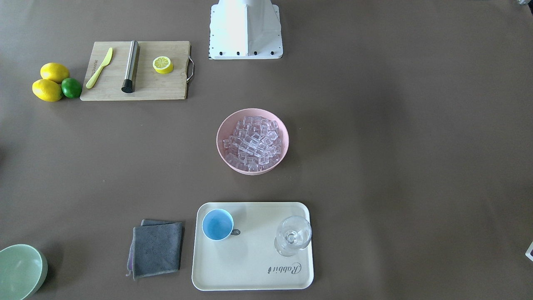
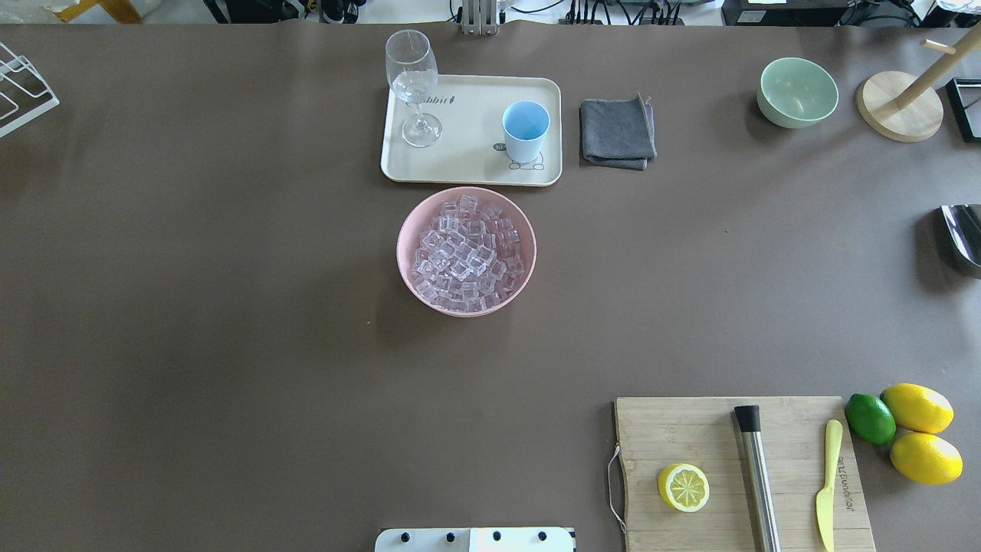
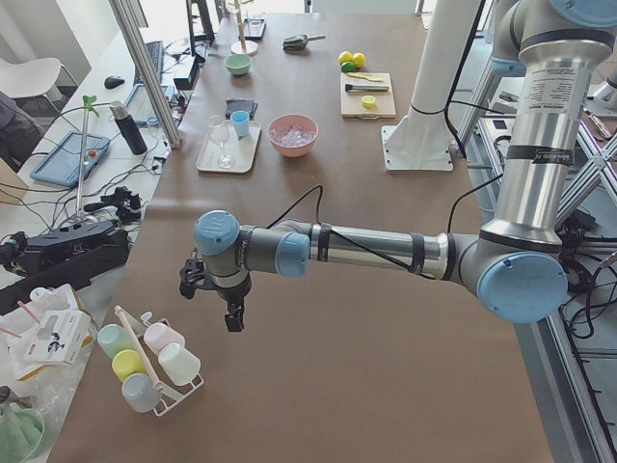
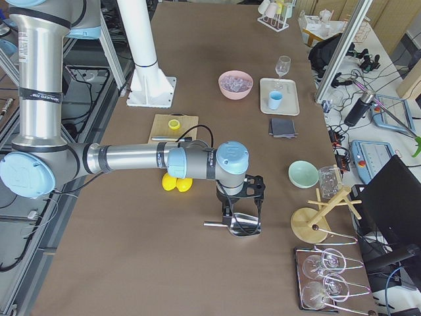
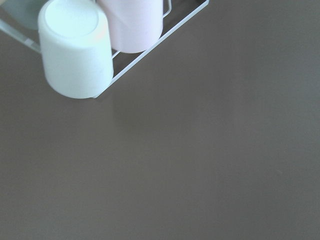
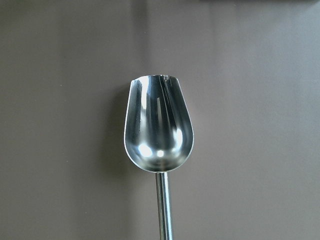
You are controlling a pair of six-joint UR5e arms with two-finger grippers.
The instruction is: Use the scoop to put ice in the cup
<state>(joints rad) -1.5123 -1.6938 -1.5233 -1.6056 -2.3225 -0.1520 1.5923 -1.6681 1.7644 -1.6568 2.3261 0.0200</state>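
The ice [image 1: 252, 141] fills a pink bowl [image 2: 406, 230] at the table's middle. The light blue cup [image 1: 217, 224] stands upright on a cream tray [image 1: 250, 271], seen also in the overhead view [image 2: 526, 130]. The steel scoop [image 6: 157, 125] lies on the table, trough up and empty. My right gripper [image 4: 240, 212] hangs just above the scoop [image 4: 242, 226]; it is open. My left gripper [image 3: 232, 316] hovers over the table's left end, far from the bowl; it is open too.
A stemmed glass [image 1: 292, 235] shares the tray. A grey cloth [image 1: 157, 248] and a pale green bowl [image 1: 21, 271] lie beside it. A cutting board [image 1: 137, 89] holds a steel cylinder, half lemon and yellow knife. A cup rack [image 5: 95, 45] sits near my left gripper.
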